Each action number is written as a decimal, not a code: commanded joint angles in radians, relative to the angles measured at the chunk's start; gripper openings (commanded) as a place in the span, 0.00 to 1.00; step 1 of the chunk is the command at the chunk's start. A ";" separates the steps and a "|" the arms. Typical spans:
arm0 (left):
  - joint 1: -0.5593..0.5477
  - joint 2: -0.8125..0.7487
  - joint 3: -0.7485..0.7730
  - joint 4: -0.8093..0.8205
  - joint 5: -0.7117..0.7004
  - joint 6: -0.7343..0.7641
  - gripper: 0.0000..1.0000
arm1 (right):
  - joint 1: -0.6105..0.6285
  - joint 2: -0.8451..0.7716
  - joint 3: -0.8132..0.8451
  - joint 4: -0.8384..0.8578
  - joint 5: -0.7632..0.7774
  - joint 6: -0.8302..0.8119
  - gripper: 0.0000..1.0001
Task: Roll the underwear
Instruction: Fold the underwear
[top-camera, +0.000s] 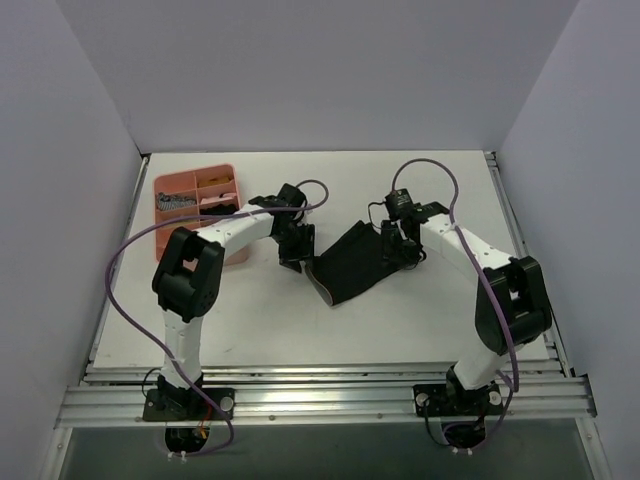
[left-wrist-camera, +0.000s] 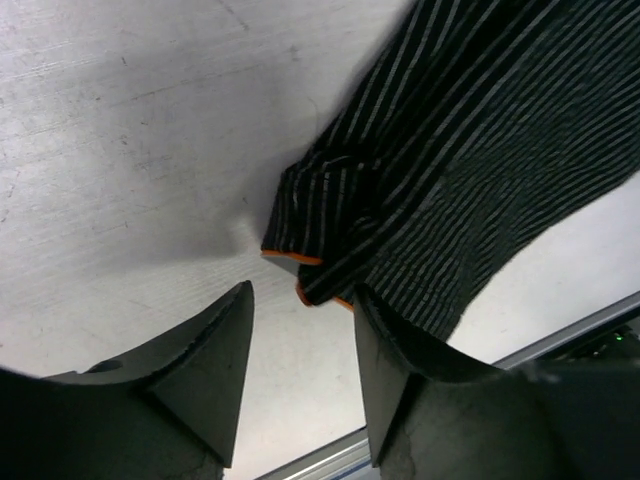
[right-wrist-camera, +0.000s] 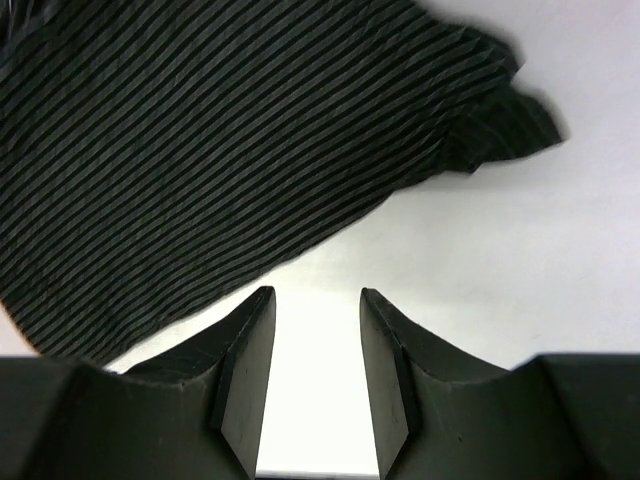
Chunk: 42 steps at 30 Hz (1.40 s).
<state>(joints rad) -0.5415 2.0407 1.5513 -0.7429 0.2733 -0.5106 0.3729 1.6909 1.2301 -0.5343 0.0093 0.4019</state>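
Centrally, the underwear (top-camera: 350, 268) lies on the worktop (top-camera: 400, 320) between the left claw (left-wrist-camera: 300, 292) and right claw (right-wrist-camera: 315, 295), both part-open and empty.

Both arms are built alike, the left arm (top-camera: 235, 232) and the right arm (top-camera: 462, 250): glossy white tubular links joined by bulky black joint housings (top-camera: 188, 272). A thin purple cable (top-camera: 125, 250) loops loosely along each. Each stands on a black base plate (top-camera: 180, 405). The left tool (left-wrist-camera: 300, 300) and right tool (right-wrist-camera: 316, 295) carry matte black, wedge-shaped fingers (right-wrist-camera: 245, 370) with grainy faces.
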 joint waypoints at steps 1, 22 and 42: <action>0.000 0.016 -0.033 0.082 0.021 0.027 0.51 | 0.026 -0.079 -0.102 0.042 -0.123 0.072 0.35; 0.021 -0.198 -0.278 0.154 -0.057 -0.158 0.48 | 0.349 0.104 -0.057 0.310 -0.129 0.175 0.33; -0.011 -0.323 -0.299 0.208 0.142 -0.089 0.52 | 0.455 -0.120 -0.362 0.214 -0.083 0.232 0.31</action>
<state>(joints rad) -0.5182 1.7905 1.2736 -0.6052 0.3389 -0.6365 0.8204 1.6531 0.9112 -0.1764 -0.1047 0.6064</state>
